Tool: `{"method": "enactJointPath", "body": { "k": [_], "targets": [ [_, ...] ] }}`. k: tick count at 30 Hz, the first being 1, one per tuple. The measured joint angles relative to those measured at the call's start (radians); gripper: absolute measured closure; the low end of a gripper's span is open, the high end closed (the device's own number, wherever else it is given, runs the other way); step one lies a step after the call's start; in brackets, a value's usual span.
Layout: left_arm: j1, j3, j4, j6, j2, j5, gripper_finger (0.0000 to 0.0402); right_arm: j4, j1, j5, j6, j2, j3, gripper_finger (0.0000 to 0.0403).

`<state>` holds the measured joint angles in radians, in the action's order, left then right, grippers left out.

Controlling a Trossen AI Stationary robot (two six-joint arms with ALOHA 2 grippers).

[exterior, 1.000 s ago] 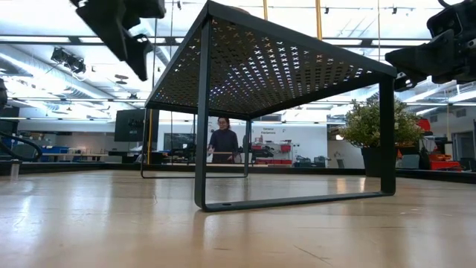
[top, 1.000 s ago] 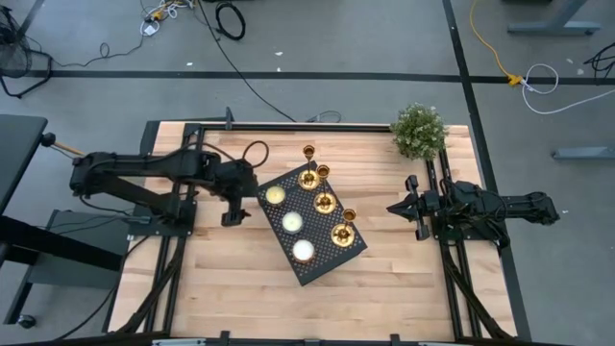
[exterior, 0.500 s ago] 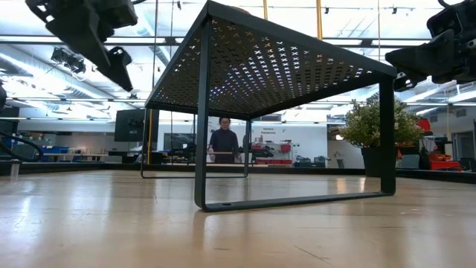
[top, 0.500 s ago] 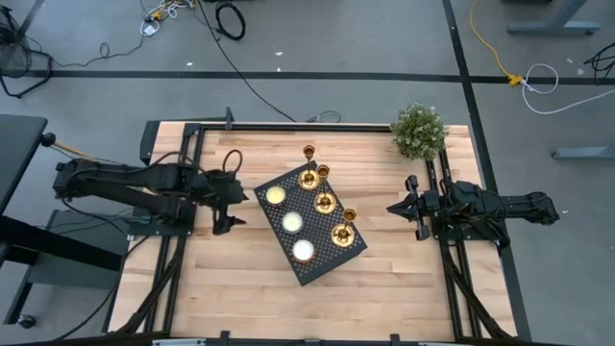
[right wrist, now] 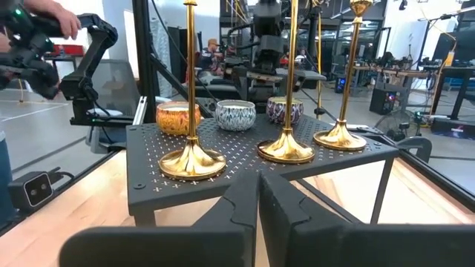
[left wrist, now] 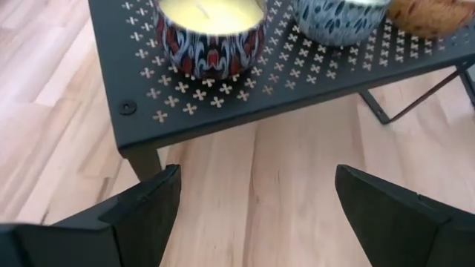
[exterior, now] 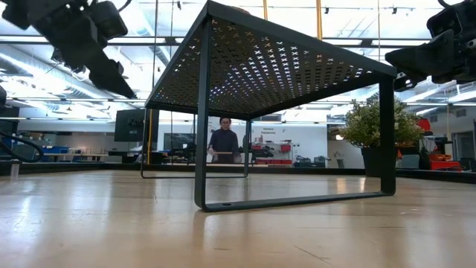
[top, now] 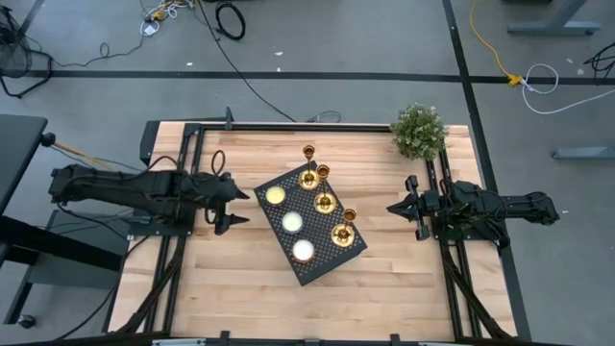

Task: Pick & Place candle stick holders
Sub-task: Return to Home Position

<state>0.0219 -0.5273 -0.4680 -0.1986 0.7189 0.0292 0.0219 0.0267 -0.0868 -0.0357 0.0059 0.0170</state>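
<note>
The left gripper [top: 238, 211] has dipped a little, beside the black perforated shelf [top: 272, 183], over the last second. The right gripper [top: 390, 208] has not moved.

From above, the shelf sits askew at the middle of the wooden table [top: 240, 298]. The left gripper hovers just off its 9 o'clock side, and the right gripper is well apart at 3 o'clock. Three candle stick holders [top: 325, 202] stand in a row along the shelf's 2 o'clock edge. Three tin candles [top: 292, 222] line the 8 o'clock edge. A small potted plant [top: 419, 132] stands at 1 o'clock from the shelf, at the table's far corner.

From table height, the shelf's underside fills the middle. The left gripper hangs at 10 o'clock and the right at 2 o'clock, both clear of the wood. A person [exterior: 223, 140] stands far back in the room.

The left wrist camera shows that gripper's fingers [left wrist: 145, 215] spread wide with nothing between them. Ahead of them on the shelf corner is the red and black candle [left wrist: 211, 33], with the blue patterned candle [left wrist: 338, 18] beside it.

The right wrist camera shows its fingers [right wrist: 237, 208] pressed together and holding nothing. All three holders stand upright on the shelf ahead, in front of the candles.
</note>
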Motion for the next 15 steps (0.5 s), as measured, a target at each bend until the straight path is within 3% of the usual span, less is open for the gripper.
{"method": "enactJointPath", "body": {
  "k": [7, 15],
  "targets": [
    [0.000, 0.134, 0.134, -0.009, -0.069, -0.033, 0.0044, 0.000, 0.000, 0.000, 0.000, 0.000, 0.000, 0.0385],
    [0.000, 0.249, 0.169, -0.045, -0.214, -0.034, 0.0050, 0.000, 0.000, 0.000, 0.000, 0.000, 0.000, 0.0385]
  ]
}}
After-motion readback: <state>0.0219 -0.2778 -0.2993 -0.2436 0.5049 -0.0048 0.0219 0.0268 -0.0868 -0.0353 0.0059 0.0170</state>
